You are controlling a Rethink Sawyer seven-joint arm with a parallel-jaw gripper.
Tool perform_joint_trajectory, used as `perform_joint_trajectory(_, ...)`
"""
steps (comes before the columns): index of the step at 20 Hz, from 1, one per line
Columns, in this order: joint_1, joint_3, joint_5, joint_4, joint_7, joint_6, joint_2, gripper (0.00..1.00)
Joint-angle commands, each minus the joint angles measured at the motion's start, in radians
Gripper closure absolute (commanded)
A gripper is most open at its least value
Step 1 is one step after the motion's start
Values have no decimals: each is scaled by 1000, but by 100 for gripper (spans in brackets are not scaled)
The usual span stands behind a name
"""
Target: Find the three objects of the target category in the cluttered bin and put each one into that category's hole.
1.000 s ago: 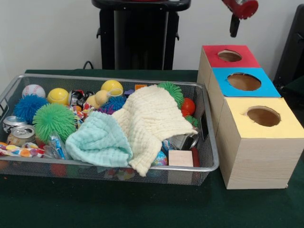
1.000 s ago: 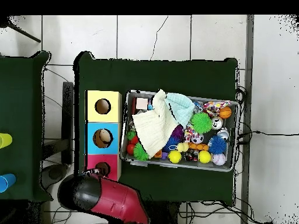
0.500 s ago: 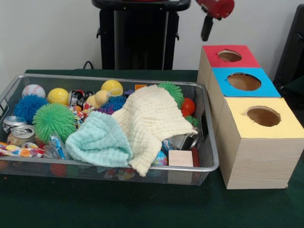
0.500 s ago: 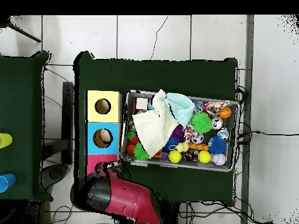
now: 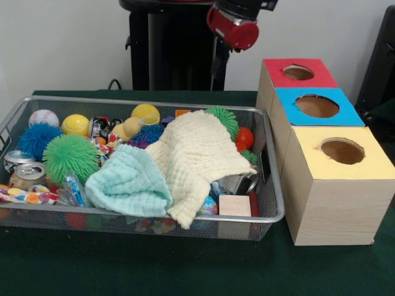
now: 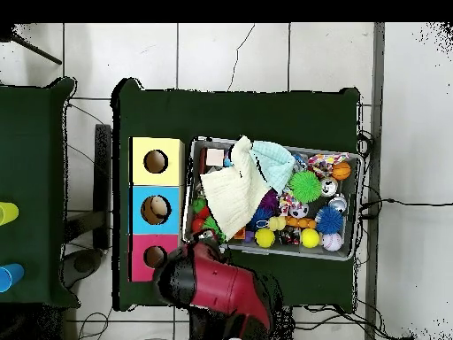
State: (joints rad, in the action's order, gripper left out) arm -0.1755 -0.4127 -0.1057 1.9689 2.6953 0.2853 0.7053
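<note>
A wire mesh bin [image 5: 271, 185] [image 6: 358, 212] holds a clutter of toys. A cream cloth [image 5: 197, 154] [image 6: 232, 195] and a mint cloth [image 5: 129, 182] [image 6: 276, 164] cover its middle. Around them lie a baseball [image 5: 43, 117], two yellow balls [image 5: 75, 124], a green spiky ball [image 5: 70, 157], a blue spiky ball [image 5: 36, 139], a red ball [image 5: 245, 138] and cans [image 5: 28, 174]. My gripper [image 5: 214, 61] hangs high behind the bin's far right corner, touching nothing. In the overhead view the red arm [image 6: 212, 283] hides it.
Three wooden boxes stand beside the bin, each with a round hole: red top [image 5: 278, 73] [image 6: 137, 257], blue top [image 5: 345, 114] [image 6: 172, 197], yellow top [image 5: 370, 160] [image 6: 168, 146]. Something tan shows inside the blue hole from overhead. A wooden block [image 5: 234, 205] sits in the bin's near right corner.
The arm has swung from above the red box toward the bin, leftward in the front view and rightward in the overhead view. Nothing in the bin has moved.
</note>
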Motion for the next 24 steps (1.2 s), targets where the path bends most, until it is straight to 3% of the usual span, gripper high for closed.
perform_joint_trajectory(1, 76, 7, 66, -150, -21, 7, -121, 100)
perform_joint_trajectory(6, 226, 108, 96, -138, -92, 28, -100, 100)
perform_joint_trajectory(14, 374, 148, 211, -195, -169, 53, -169, 100)
perform_joint_trajectory(16, 403, 160, 239, -203, -165, 36, -189, 100)
perform_joint_trajectory(20, 506, 259, 258, -172, -152, 7, -225, 100)
perform_joint_trajectory(24, 534, 287, 303, -180, -115, -55, -262, 100)
